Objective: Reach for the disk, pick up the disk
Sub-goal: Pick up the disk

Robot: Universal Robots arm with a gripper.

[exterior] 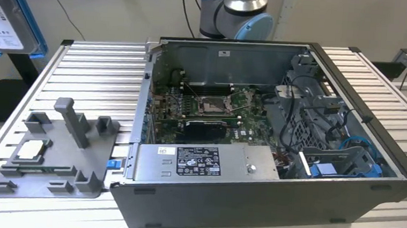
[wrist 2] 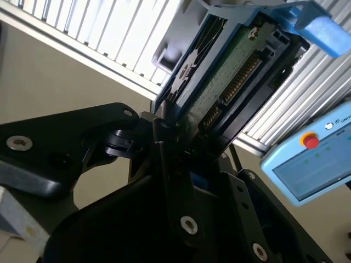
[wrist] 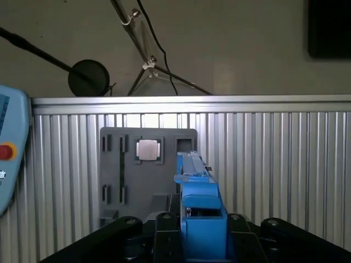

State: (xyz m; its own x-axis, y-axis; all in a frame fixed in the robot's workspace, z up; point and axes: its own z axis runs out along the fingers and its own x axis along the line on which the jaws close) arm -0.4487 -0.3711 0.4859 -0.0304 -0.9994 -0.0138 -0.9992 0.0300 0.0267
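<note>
One disk point(wrist 2: 219, 93) is clamped in your hand point(wrist 2: 174, 134), its long axis running straight out from the hand, held clear of the surface point(wrist: 274, 164).

White labels on the disk point(exterior: 2, 23), the power supply point(exterior: 197, 161) and the case's back wall point(exterior: 224, 53), all too small to read.

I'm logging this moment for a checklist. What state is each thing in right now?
disk: held clear of the table, clamped in the gripper.
gripper: shut on the disk.
computer case: lying on its side on the table, open, insides exposed.
chip: lying flat in a recess of the tray.
tray: flat on the table.
</note>
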